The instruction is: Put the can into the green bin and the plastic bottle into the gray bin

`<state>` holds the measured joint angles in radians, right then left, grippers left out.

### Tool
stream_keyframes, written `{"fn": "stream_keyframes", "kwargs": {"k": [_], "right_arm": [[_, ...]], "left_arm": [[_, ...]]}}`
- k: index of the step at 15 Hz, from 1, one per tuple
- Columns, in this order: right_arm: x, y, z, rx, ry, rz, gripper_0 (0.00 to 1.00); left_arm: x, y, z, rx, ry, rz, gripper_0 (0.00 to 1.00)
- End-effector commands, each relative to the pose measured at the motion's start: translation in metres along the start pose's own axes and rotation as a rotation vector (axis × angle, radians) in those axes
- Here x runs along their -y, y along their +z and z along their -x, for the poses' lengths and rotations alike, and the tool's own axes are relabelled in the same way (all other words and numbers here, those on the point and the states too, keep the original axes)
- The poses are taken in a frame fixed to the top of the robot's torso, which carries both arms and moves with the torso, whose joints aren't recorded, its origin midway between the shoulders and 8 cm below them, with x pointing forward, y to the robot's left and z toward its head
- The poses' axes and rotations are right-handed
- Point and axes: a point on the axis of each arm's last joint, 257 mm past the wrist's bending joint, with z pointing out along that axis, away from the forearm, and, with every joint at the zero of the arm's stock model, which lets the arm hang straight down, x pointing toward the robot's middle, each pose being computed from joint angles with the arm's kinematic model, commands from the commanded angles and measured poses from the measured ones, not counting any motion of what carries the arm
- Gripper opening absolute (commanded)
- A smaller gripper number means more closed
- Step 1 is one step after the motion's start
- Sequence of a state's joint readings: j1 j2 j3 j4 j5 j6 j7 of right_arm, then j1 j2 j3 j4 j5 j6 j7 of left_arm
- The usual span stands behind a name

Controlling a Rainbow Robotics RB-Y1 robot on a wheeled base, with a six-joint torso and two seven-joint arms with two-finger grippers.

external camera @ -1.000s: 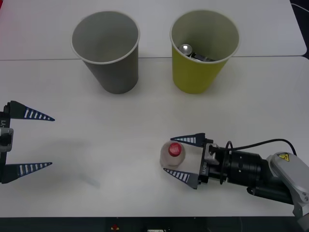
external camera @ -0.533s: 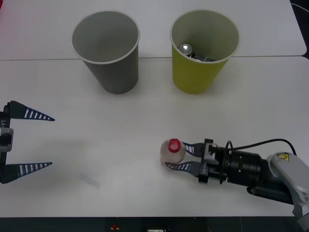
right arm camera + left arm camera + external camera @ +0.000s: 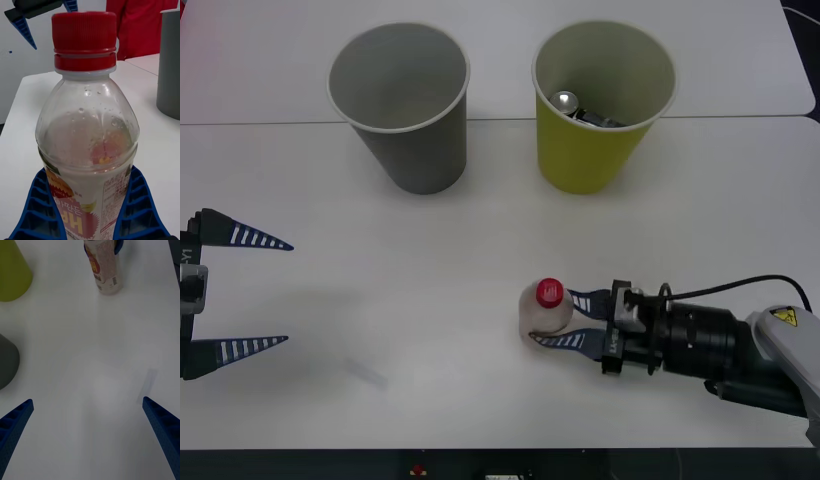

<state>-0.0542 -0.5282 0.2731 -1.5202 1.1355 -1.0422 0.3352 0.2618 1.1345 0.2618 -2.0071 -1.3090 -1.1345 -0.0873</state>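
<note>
Two jobs on the card, and one looks settled: the can lies inside the green bin, silver top glinting against the pale inner wall; now it's the bottle's turn. The right gripper reaches in low from the near right side of the table, blue ribbed fingers pinched on either side of the plastic bottle, down on the labelled lower body; red cap up, bottle upright, and the left wrist view shows its base on or right at the tabletop. That's a grasp, by my reading, with the lift just begun. The gray bin stands at the far side, left of the green one, well apart from the bottle. Over on the near left edge the left gripper waits, fingers spread wide, nothing between them.

What comes next? A clean finish to the lift, high enough to clear that pale rim, then a carry across and away toward the gray bin, and a release over its mouth; the grip is low on a tall bottle, so tipping is the risk to watch.
</note>
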Motion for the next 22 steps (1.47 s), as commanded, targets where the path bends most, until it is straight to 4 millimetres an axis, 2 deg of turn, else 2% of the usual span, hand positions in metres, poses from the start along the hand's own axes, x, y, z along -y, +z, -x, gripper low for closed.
{"fn": "stream_keyframes", "kwargs": {"k": [1,6,10,17,22], "right_arm": [[-0.001,-0.012,0.021,-0.018,0.052,0.03,0.0],[0.009,-0.042,0.048,-0.172,0.089,0.014,0.0],[0.016,-0.055,0.075,-0.291,0.166,-0.037,0.0],[0.032,-0.057,0.11,-0.414,0.286,-0.136,0.0],[0.051,-0.044,0.15,-0.496,0.29,-0.165,0.0]], "left_arm": [[0.0,0.0,0.0,0.0,0.0,0.0,1.0],[0.0,0.0,0.0,0.0,0.0,0.0,1.0],[0.0,0.0,0.0,0.0,0.0,0.0,1.0],[0.0,0.0,0.0,0.0,0.0,0.0,1.0],[0.0,0.0,0.0,0.0,0.0,0.0,1.0]]}}
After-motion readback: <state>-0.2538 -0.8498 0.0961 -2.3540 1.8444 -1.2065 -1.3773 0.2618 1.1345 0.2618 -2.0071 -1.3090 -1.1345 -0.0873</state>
